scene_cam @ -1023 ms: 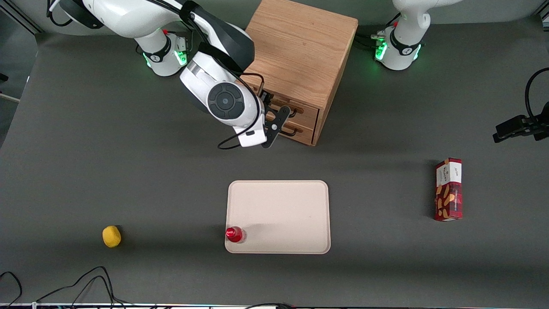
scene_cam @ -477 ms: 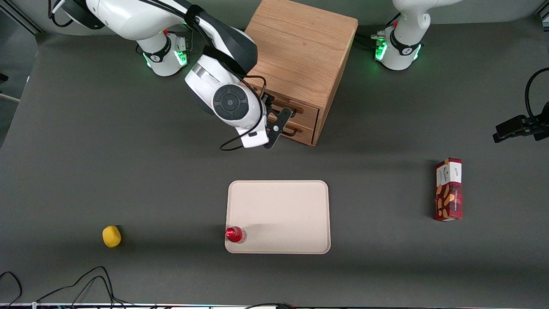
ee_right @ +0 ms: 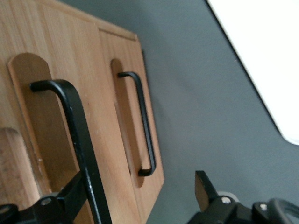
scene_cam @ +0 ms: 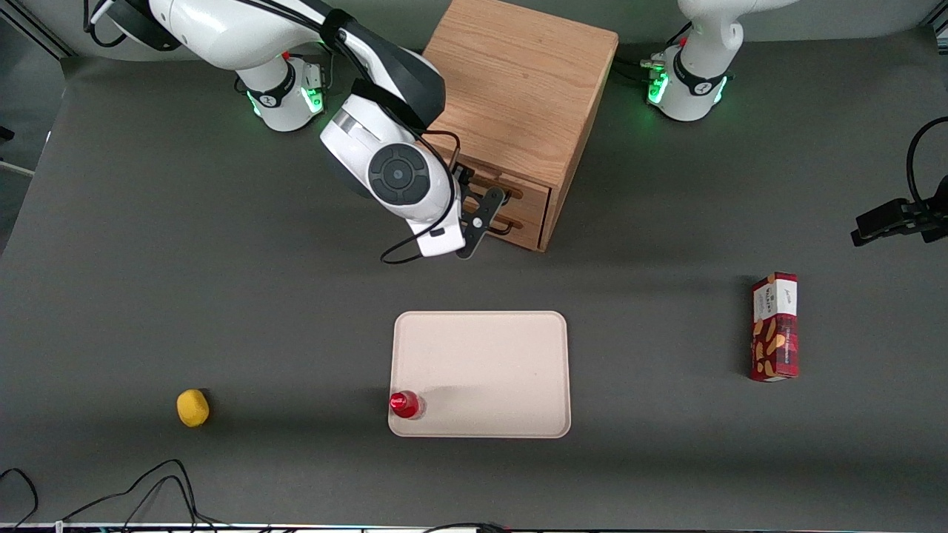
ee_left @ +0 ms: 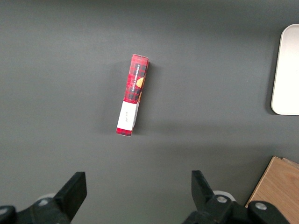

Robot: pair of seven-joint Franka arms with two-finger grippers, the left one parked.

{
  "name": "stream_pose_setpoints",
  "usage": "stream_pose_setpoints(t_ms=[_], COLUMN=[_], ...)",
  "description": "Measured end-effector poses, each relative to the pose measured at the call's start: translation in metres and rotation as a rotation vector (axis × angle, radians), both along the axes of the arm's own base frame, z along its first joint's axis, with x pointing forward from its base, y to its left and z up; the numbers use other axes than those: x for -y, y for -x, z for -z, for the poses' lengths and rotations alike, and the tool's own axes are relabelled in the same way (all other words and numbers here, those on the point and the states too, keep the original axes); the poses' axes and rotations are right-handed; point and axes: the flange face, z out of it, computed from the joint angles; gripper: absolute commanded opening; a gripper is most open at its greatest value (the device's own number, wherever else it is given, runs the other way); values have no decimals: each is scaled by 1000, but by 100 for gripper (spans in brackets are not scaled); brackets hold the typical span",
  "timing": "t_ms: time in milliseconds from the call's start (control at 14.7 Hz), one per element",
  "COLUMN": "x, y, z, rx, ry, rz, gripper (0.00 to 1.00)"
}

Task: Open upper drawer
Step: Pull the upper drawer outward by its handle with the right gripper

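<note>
The wooden cabinet (scene_cam: 518, 89) stands at the back of the table, both drawers closed. The upper drawer (scene_cam: 518, 186) has a thin black handle (scene_cam: 506, 194); the bottom drawer (scene_cam: 522, 222) lies under it. My gripper (scene_cam: 483, 209) is open right in front of the drawer fronts. In the right wrist view the upper drawer's handle (ee_right: 72, 135) runs between the fingers of the gripper (ee_right: 138, 198), close beside one finger (ee_right: 70, 198). The bottom drawer's handle (ee_right: 142, 121) is nearer the table top.
A cream tray (scene_cam: 481, 355) lies nearer the camera than the cabinet, with a red-capped bottle (scene_cam: 405, 404) at its corner. A yellow fruit (scene_cam: 192, 408) lies toward the working arm's end. A red snack box (scene_cam: 775, 326) lies toward the parked arm's end.
My gripper has moved a little closer to the drawer fronts and is still moving. The drawers have not moved.
</note>
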Motion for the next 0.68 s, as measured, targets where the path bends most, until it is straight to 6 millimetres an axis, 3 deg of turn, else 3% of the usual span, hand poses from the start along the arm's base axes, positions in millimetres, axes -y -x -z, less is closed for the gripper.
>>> stream_pose_setpoints(t_ms=[682], x=[36], y=[-48], z=[7], rx=[104], ry=[-49], rz=[9], gripper=[100])
